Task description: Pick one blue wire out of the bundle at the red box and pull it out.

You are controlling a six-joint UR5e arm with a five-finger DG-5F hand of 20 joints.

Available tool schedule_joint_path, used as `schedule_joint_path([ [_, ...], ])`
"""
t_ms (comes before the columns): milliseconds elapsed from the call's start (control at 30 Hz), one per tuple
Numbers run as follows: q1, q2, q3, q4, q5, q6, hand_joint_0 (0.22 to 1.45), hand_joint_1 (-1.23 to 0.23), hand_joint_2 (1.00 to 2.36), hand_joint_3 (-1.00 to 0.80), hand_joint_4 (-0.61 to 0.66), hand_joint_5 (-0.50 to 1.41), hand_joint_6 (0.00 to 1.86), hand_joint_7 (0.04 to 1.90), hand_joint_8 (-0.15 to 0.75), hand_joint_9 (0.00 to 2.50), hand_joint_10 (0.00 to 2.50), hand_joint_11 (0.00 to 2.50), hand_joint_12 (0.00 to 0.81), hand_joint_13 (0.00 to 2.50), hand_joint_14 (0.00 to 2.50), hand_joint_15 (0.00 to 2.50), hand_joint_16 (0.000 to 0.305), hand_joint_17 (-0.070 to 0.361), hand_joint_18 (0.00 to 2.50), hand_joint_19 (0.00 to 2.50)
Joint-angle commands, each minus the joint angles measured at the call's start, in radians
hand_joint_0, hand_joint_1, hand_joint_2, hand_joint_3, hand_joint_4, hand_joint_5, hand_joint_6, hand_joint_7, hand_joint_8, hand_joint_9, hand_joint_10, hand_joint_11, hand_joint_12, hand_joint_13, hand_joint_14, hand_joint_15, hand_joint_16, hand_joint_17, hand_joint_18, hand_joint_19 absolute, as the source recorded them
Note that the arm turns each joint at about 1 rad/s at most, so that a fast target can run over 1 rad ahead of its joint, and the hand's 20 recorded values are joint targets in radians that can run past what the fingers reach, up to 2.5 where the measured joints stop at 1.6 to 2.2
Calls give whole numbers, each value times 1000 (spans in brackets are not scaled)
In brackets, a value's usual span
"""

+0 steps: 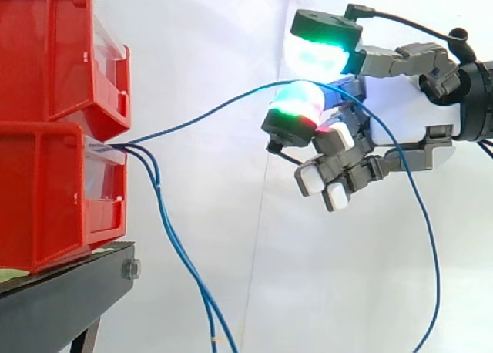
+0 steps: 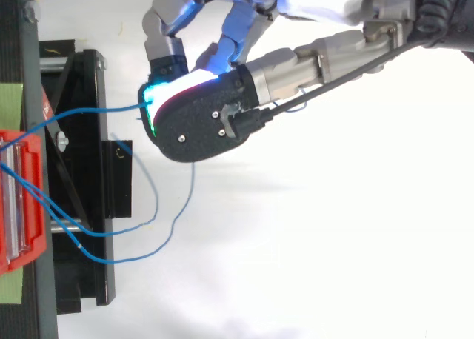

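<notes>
As others curl, glowing fingers pinch one blue wire.

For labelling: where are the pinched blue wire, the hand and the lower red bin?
pinched blue wire [image 1: 216, 108], side view, its rising middle stretch.
hand [image 1: 408, 99], side view, the white palm.
lower red bin [image 1: 46, 199], side view, its side wall.

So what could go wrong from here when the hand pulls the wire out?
The blue wire is pinched only between the hand's glowing fingertips, so it might slip under tension. The other blue wires leave the lower red bin at the same slot, so they could drag out too.
</notes>
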Motion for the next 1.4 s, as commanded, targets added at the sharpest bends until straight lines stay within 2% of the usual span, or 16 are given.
schedule_joint_path([
  [0,0,0,0,0,0,0,580,-642,1014,-292,206,-98,883,1167,371,1143,15,735,434,920,18,567,52,117,862,607],
  [400,0,0,0,-2,0,-11,614,-820,1014,-285,176,-120,920,1098,365,1080,17,754,433,902,20,569,52,117,870,586],
  [533,-1,0,0,-5,3,-25,621,-830,1014,-286,164,-123,923,1097,357,1068,18,762,433,898,21,561,52,117,869,585],
  [633,-1,0,0,-9,5,-43,622,-830,1014,-287,161,-124,925,1086,358,1068,19,760,433,894,19,569,52,117,865,588],
  [700,-1,0,0,-8,8,-77,623,-831,1014,-289,160,-124,925,1082,352,1064,17,752,432,893,20,567,52,118,864,586],
  [867,-3,1,0,-9,35,-158,622,-826,1014,-288,159,-124,925,1085,354,1061,18,760,431,890,19,567,52,117,861,587],
  [1000,-6,1,3,-9,49,-201,620,-823,1014,-287,158,-124,926,1079,355,1056,18,750,431,890,19,564,52,118,857,584],
  [1367,-12,8,11,-12,49,-219,621,-823,1014,-290,148,-125,928,1065,358,1055,19,752,431,883,20,566,52,117,852,586],
])
